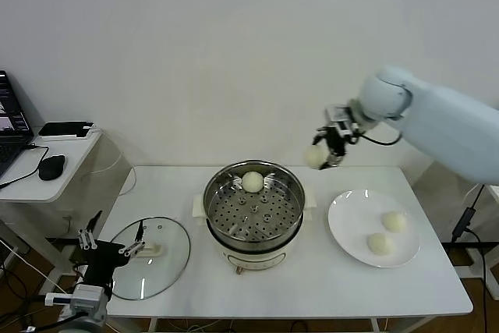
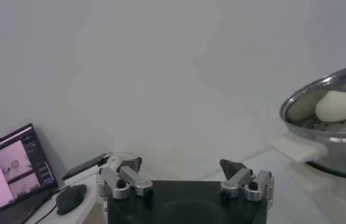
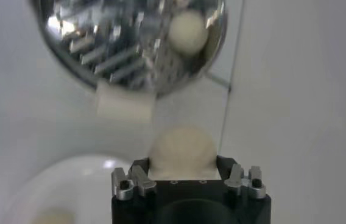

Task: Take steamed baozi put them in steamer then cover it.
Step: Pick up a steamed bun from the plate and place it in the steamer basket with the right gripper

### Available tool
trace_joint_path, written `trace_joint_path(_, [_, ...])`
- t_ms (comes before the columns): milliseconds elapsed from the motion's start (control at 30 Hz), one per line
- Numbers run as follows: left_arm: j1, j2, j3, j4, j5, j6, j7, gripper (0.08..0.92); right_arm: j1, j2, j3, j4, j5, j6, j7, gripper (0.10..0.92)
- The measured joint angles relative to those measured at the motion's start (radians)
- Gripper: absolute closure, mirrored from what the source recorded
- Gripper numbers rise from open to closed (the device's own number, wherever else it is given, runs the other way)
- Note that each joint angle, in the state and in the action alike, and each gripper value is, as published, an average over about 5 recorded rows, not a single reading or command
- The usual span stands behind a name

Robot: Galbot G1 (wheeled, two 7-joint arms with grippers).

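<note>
My right gripper [image 1: 321,157] hangs in the air behind and to the right of the steamer [image 1: 290,216], shut on a cream-white baozi [image 1: 315,157]. In the right wrist view that baozi [image 3: 183,149] sits between the fingers of the right gripper [image 3: 183,161], with the steamer [image 3: 88,42] beyond it. One baozi [image 1: 252,182] lies on the perforated tray at the back of the pot. Two more baozi [image 1: 394,221] [image 1: 380,243] rest on the white plate [image 1: 351,224]. The glass cover [image 1: 160,259] lies flat on the table's left. My left gripper [image 1: 118,222] stands open over the cover's near-left edge, holding nothing.
A side table at the left carries a laptop [image 2: 14,170], a mouse [image 1: 51,166] and a phone [image 1: 66,129]. The wall stands close behind the white table. The left wrist view shows the left gripper [image 2: 179,163] and the steamer's rim [image 2: 325,91] with its baozi [image 2: 338,105].
</note>
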Motion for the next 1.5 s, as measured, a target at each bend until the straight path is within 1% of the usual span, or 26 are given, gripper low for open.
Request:
trace_joint_path(367, [0.003,-0.016,-0.025,-0.015,-0.001,0.002,0.001,0.177,-0.026,0.244,-0.060,-0.050,0.158,-0.139,0.100,0.344])
trace_joint_path(700, [-0.002,-0.030,-0.030,-0.014,-0.002,0.001,0.001,0.177,-0.094,0.395,-0.088,-0.138,0.181,-0.224,0.146,0.346])
trace_joint_path(1100, [-0.002,-0.030,-0.034,-0.009,-0.003,-0.001,0.001,0.177,-0.139,0.461,-0.105,-0.198,0.165,-0.275,0.173,0.338])
trace_joint_path(1200, [-0.003,-0.030,-0.033,-0.010,-0.003,-0.001,0.001,0.177,-0.145,0.465,-0.105,-0.200,0.165,-0.284,0.177,0.311])
trace_joint_path(1367, [-0.004,-0.029,-0.033,-0.010,-0.003,-0.002,0.001,0.177,-0.145,0.463,-0.100,-0.197,0.157,-0.288,0.170,0.215])
trace_joint_path(1500, [-0.004,-0.028,-0.033,-0.010,-0.003,-0.002,0.001,0.177,-0.130,0.449,-0.096,-0.185,0.144,-0.281,0.152,0.204])
